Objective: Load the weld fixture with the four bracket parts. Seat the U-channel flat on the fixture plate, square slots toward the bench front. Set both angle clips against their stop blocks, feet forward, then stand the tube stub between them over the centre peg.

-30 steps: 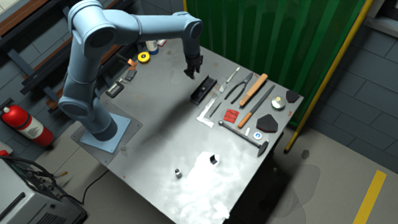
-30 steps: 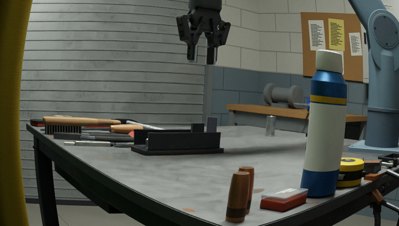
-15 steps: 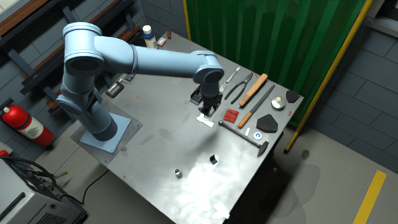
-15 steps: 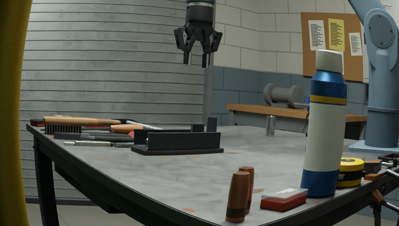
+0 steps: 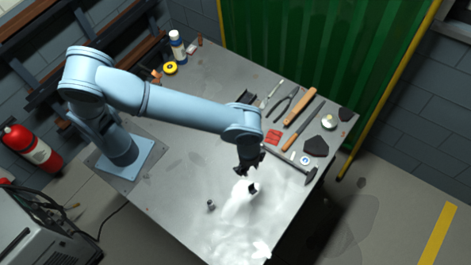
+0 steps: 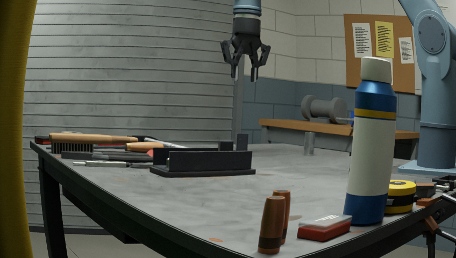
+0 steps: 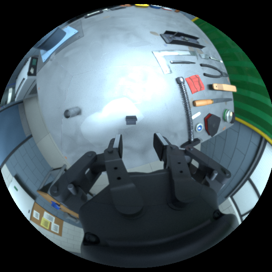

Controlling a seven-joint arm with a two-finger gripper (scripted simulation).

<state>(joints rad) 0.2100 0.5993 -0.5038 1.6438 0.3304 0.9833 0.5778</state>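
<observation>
A small dark angle clip [image 5: 252,188] [image 6: 242,142] [image 7: 131,119] stands on the bench near its front edge. High above it hangs my gripper [image 5: 246,169] [image 6: 244,73] [image 7: 138,144], open and empty. The grey tube stub [image 5: 211,204] [image 6: 308,143] [image 7: 72,112] stands upright to the left of the clip, apart from it. The dark fixture plate with the U-channel [image 5: 246,96] [image 6: 204,161] [image 7: 182,38] on it lies further back on the bench. A second small dark block [image 6: 226,145] shows behind the channel; I cannot tell what it is.
A row of hand tools lies along the bench's right side: a wire brush [image 5: 299,106], a file [image 5: 303,125], pliers [image 5: 282,104], a chipping hammer [image 5: 291,163] and a steel square [image 7: 167,59]. A tall spray bottle [image 6: 372,140], a tape roll [image 6: 400,196] and copper nozzles [image 6: 275,220] stand at the far end.
</observation>
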